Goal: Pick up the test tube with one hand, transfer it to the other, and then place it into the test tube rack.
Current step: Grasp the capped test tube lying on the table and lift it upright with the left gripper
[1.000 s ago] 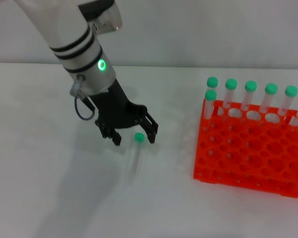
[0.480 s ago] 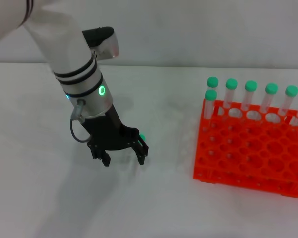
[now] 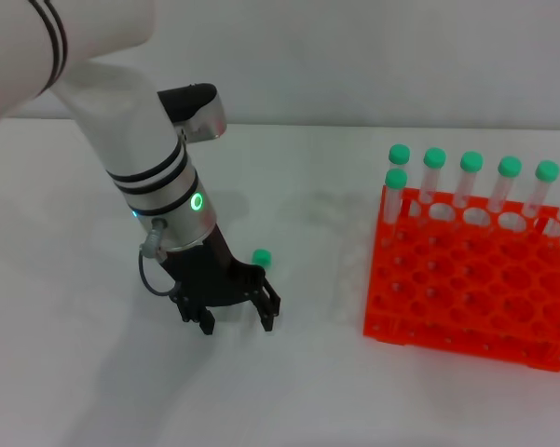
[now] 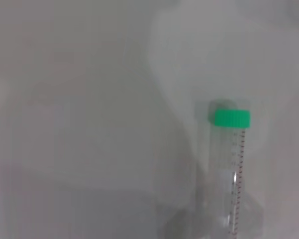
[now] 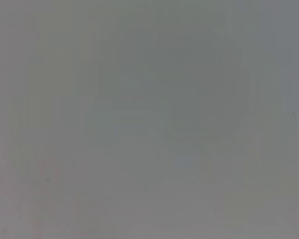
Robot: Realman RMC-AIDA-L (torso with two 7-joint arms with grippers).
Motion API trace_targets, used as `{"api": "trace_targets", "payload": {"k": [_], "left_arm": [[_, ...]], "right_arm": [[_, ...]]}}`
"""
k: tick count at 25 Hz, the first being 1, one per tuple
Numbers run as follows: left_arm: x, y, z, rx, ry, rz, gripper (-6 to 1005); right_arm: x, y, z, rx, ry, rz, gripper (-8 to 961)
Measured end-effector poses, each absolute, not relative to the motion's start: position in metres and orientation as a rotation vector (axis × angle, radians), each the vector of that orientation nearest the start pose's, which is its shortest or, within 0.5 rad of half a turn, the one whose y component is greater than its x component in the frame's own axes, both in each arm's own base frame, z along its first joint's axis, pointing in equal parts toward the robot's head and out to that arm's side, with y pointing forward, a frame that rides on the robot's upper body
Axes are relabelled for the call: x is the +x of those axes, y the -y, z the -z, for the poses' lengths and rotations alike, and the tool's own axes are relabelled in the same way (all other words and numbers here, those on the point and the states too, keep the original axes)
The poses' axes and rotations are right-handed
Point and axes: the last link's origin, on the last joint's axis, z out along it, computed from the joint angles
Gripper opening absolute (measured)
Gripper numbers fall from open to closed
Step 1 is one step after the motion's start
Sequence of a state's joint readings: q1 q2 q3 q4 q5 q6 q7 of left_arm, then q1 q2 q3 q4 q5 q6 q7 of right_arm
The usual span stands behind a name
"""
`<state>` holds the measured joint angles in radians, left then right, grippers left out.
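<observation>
The test tube lies flat on the white table; its green cap (image 3: 261, 257) shows just beyond my left gripper, and its clear body runs toward me under the claw, mostly hidden. In the left wrist view the tube (image 4: 232, 174) shows with its cap (image 4: 231, 118). My left gripper (image 3: 238, 321), a black claw on the white arm with a green light, is low over the table, open, with its fingers spread on either side of the tube's body. The orange test tube rack (image 3: 466, 307) stands to the right. My right gripper is out of view.
Several green-capped tubes (image 3: 471, 182) stand in the rack's back row. Bare white table (image 3: 326, 372) lies between the left gripper and the rack. The right wrist view shows only a plain grey surface.
My left gripper has come down and toward me, from beside the tube's cap to over its body. The tube has stayed in place.
</observation>
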<state>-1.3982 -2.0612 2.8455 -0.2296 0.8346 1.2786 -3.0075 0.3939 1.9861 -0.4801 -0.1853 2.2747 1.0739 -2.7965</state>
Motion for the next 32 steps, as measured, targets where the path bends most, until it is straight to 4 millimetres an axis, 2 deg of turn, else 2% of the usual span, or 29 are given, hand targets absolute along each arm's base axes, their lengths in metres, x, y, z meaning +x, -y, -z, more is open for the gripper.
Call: {"api": "trace_targets", "payload": {"k": [6,15,31,32], "left_arm": [[-0.167,-0.411,0.061,-1.985,1.888,-0.588,827],[-0.169,-0.412,0.067,-1.993,1.865,-0.565,553],[-0.175,-0.413,0.071,-2.018,1.834,-0.545,450],[-0.174,-0.413,0.073,-2.028,1.826,-0.543,410]], "right_arm": [[0.407,-0.326,-0.100,-1.390,-0.550,-0.502,860],[0.409,-0.324,-0.100,-1.388,-0.555,-0.499,860],[0.410,-0.322,-0.099,-1.382,-0.559,-0.497,859],[0.410,-0.322,-0.099,-1.381,-0.560,-0.498,859]]}}
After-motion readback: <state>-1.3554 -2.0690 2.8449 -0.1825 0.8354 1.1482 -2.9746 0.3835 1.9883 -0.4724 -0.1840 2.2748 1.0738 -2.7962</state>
